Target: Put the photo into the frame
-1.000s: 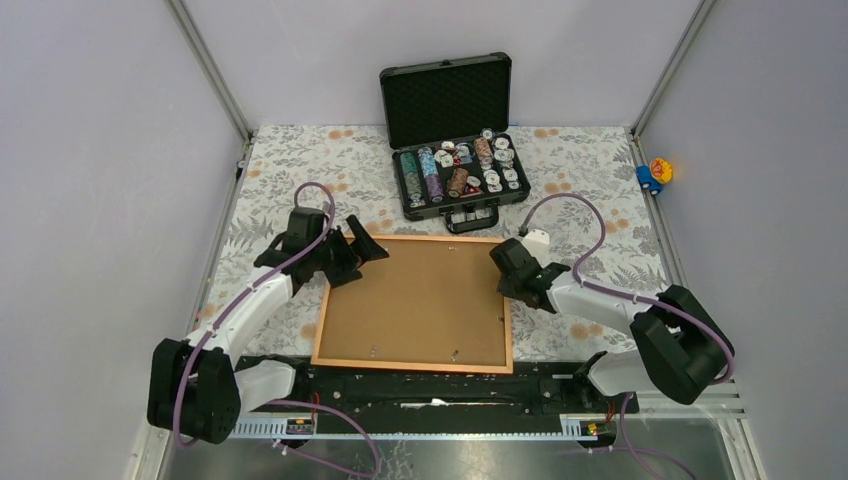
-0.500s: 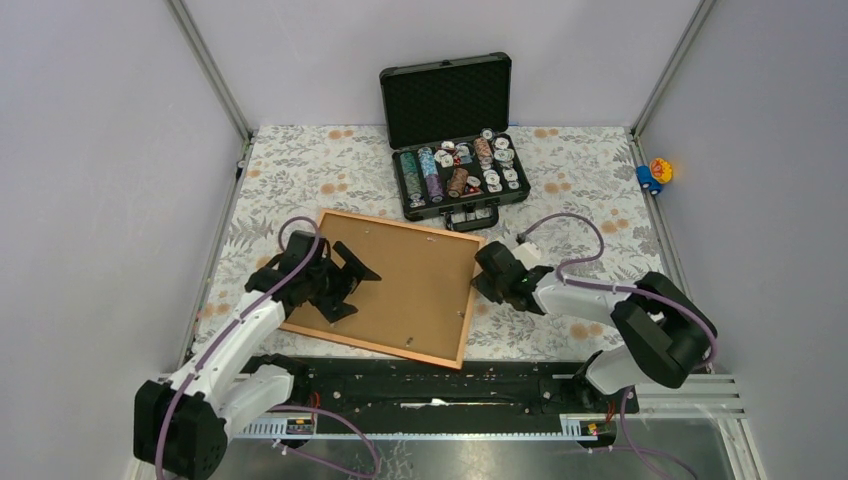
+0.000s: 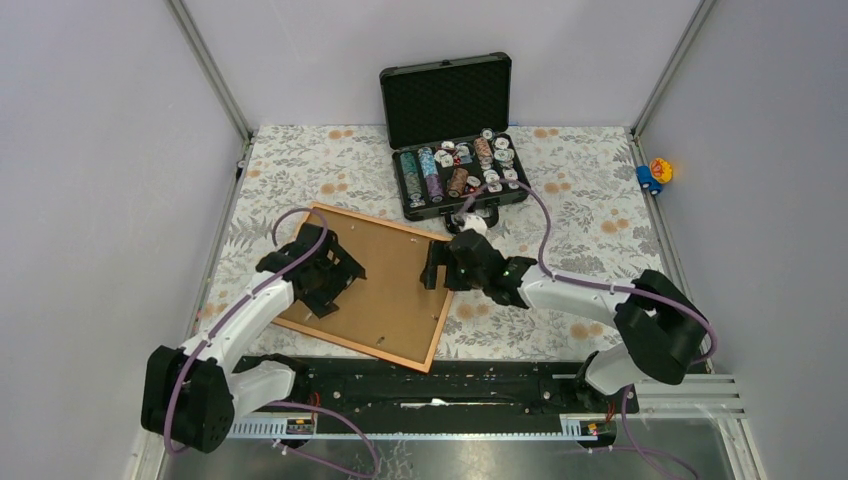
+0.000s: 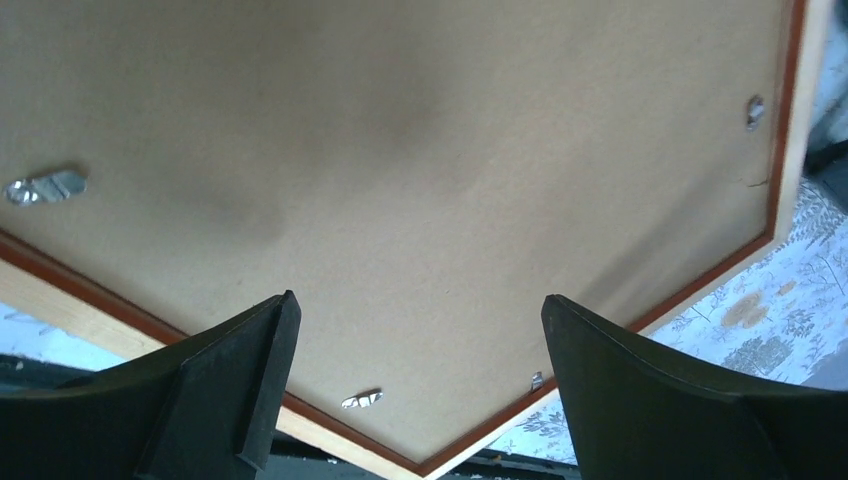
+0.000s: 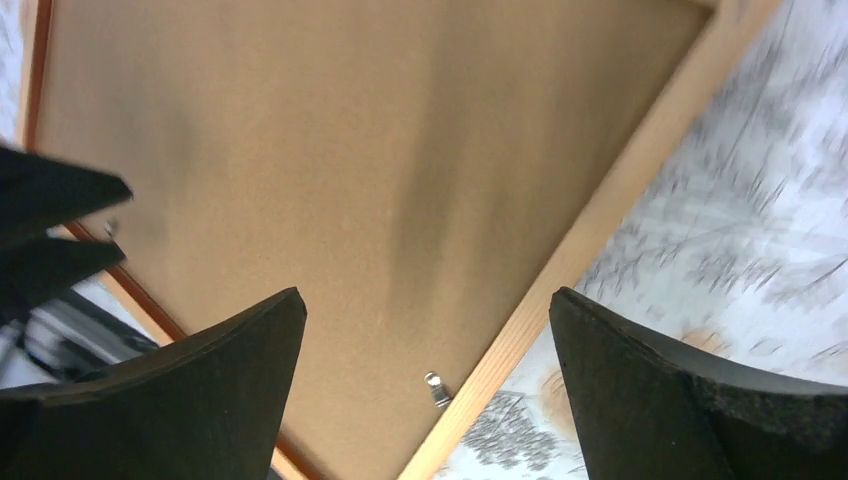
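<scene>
The frame (image 3: 437,320) lies face down and askew on the floral cloth, its brown backing board (image 3: 385,290) up. The photo is hidden. My left gripper (image 3: 338,283) hovers open over the board's left part. In the left wrist view the gripper (image 4: 417,330) spans bare board, with the frame's near corner and wooden rim (image 4: 805,120) beyond. My right gripper (image 3: 438,268) stands open over the frame's right edge. In the right wrist view that gripper (image 5: 428,310) holds nothing, with the rim (image 5: 600,215) and a metal clip (image 5: 437,390) between its fingers.
An open black case of chips (image 3: 455,165) stands just behind the frame's far corner. A small toy (image 3: 655,172) sits at the far right wall. The arms' base rail (image 3: 440,385) runs along the near edge, close to the frame's near corner.
The frame has slid left and turned from square to askew. My right gripper followed it leftwards and opened. The left gripper drifted towards the near edge over the board, still open.
</scene>
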Robot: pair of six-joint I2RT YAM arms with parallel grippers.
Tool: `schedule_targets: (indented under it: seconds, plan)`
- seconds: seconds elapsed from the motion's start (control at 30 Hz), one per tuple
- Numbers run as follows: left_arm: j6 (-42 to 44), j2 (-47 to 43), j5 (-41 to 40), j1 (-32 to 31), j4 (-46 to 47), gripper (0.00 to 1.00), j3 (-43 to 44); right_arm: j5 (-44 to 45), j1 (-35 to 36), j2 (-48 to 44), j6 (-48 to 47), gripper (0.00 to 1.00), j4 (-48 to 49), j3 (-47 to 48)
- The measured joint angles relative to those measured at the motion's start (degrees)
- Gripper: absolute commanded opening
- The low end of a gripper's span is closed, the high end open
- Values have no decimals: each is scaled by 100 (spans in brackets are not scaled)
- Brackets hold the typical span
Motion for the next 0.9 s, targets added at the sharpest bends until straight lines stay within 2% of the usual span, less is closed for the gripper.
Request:
schedule_targets:
  seconds: [0.1, 0.2, 0.33, 0.37, 0.53, 0.67, 0.9]
  plan:
    - [398, 118, -52, 0, 192, 99, 173, 151, -13, -57, -1587, 100, -210, 468]
    - [831, 118, -57, 0, 402, 99, 177, 216, -120, 208, -2776, 100, -407, 1091]
    - [1556, 116, 55, 0, 555, 99, 249, -319, -616, 1005, -4019, 99, -284, 1956]
    - [1794, 116, 140, 0, 573, 99, 337, -487, -737, 1178, -4264, 96, -223, 2050]
    - [2833, 94, 551, 0, 662, 99, 970, -1104, -973, 2238, -5195, 79, -243, 2778]
    - [3585, 66, 619, -4, 824, 99, 1414, -1390, -984, 2868, -5687, 75, -398, 3246]
    - [4369, 63, 538, -4, 970, 99, 1488, -1458, -994, 3276, -6214, 64, -520, 3469]
